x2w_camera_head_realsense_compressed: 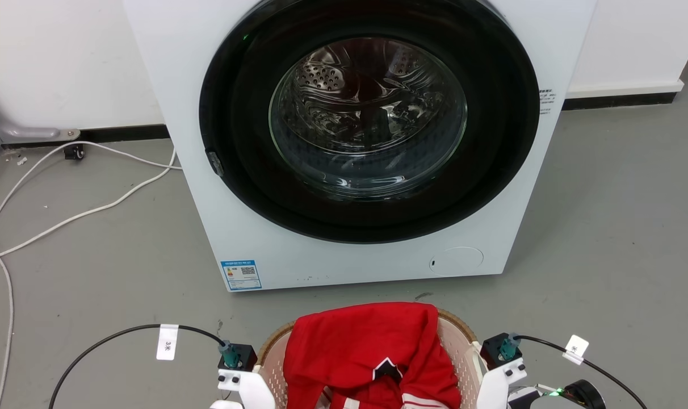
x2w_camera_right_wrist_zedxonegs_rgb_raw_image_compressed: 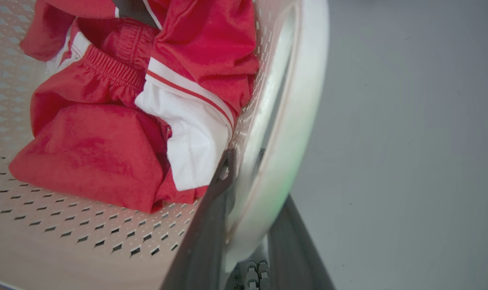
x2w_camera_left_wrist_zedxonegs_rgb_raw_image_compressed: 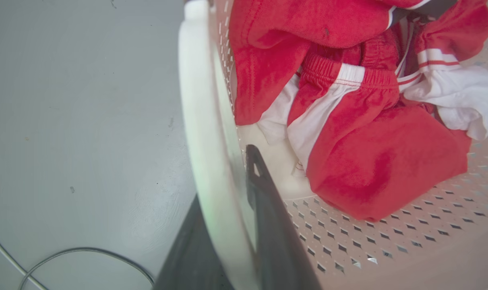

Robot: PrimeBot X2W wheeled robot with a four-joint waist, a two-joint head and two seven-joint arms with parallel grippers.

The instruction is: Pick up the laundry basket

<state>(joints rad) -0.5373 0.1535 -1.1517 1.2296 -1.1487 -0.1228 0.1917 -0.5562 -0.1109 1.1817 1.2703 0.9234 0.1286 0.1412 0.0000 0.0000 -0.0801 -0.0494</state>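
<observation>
Noted: laundry basket point(x2w_camera_head_realsense_compressed: 464, 363) of red-and-white clothes point(x2w_camera_head_realsense_compressed: 366, 341) lies between the arms, before washing machine point(x2w_camera_head_realsense_compressed: 247, 227); left gripper point(x2w_camera_left_wrist_zedxonegs_rgb_raw_image_compressed: 224, 177) and right gripper point(x2w_camera_right_wrist_zedxonegs_rgb_raw_image_compressed: 258, 177) each clamp a white side handle point(x2w_camera_left_wrist_zedxonegs_rgb_raw_image_compressed: 199, 121), one finger inside, one outside, evidently for a level lift.

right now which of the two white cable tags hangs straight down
The left tag, on the black cable looping left of the laundry basket: it hangs straight down with 3 printed on it. The right tag sits tilted.

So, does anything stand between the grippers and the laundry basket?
Nothing visible. The left gripper and the right gripper each hold a white handle of the laundry basket between their fingers; the red clothes lie inside.
</observation>
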